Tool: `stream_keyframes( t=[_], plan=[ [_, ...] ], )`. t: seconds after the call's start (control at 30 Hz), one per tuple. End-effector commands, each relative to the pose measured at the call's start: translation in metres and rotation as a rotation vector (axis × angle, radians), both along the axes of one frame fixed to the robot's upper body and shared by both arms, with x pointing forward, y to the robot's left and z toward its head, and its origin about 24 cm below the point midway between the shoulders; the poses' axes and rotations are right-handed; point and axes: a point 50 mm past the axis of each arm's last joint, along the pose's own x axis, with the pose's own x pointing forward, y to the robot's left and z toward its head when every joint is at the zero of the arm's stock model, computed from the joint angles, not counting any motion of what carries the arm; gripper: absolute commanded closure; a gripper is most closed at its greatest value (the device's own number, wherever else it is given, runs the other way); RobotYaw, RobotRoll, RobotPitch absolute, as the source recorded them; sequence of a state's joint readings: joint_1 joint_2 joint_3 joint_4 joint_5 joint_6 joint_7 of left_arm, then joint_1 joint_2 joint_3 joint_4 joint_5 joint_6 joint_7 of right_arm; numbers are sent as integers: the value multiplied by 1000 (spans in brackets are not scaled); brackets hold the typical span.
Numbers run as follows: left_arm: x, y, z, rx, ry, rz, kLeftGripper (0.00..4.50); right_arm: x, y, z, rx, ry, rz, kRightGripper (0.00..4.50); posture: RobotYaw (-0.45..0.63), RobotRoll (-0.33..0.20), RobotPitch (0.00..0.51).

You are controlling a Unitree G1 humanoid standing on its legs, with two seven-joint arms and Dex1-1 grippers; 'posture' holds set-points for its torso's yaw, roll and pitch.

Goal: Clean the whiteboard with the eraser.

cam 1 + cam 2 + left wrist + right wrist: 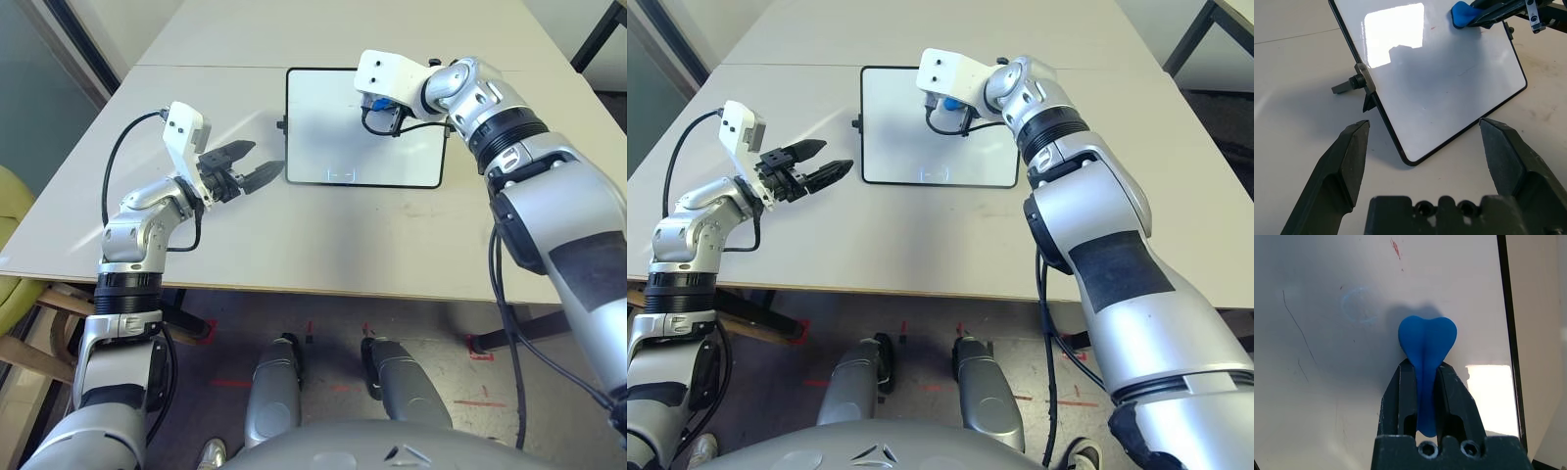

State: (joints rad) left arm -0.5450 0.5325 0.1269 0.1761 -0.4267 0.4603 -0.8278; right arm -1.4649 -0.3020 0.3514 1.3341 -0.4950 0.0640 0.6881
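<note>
The whiteboard (333, 117) is propped at a slant on the table, white with a thin black frame and a small black side knob (1354, 82). My right gripper (384, 113) reaches over the board's far half and is shut on the blue eraser (1425, 345), whose wide end rests against the board surface. A small red mark (1396, 247) and thin dark lines show on the board beyond the eraser. My left gripper (257, 164) hovers open just left of the board's near left corner, its fingers pointing at the board edge with nothing between them.
The beige table (294, 245) has its front edge close to my body and a seam running behind the board. A yellow-green chair (15, 225) stands at the left. Dark furniture legs (598, 34) show at the far right.
</note>
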Motion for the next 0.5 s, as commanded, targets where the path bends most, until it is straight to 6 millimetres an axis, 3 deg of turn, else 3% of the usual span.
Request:
stream_keyframes(
  t=[0.03,0.3,0.5],
  plan=[
    [2,-3,0,14,-1,-14,0,-1,-12,-15,-6,65,-46,4215,-103,0,153],
    [3,-3,1,13,-3,-18,0,-6,-4,19,228,143,84,4216,-116,0,151],
    [6,-4,2,12,-6,-23,0,-14,-31,37,275,218,130,4216,-135,0,151]
  ],
)
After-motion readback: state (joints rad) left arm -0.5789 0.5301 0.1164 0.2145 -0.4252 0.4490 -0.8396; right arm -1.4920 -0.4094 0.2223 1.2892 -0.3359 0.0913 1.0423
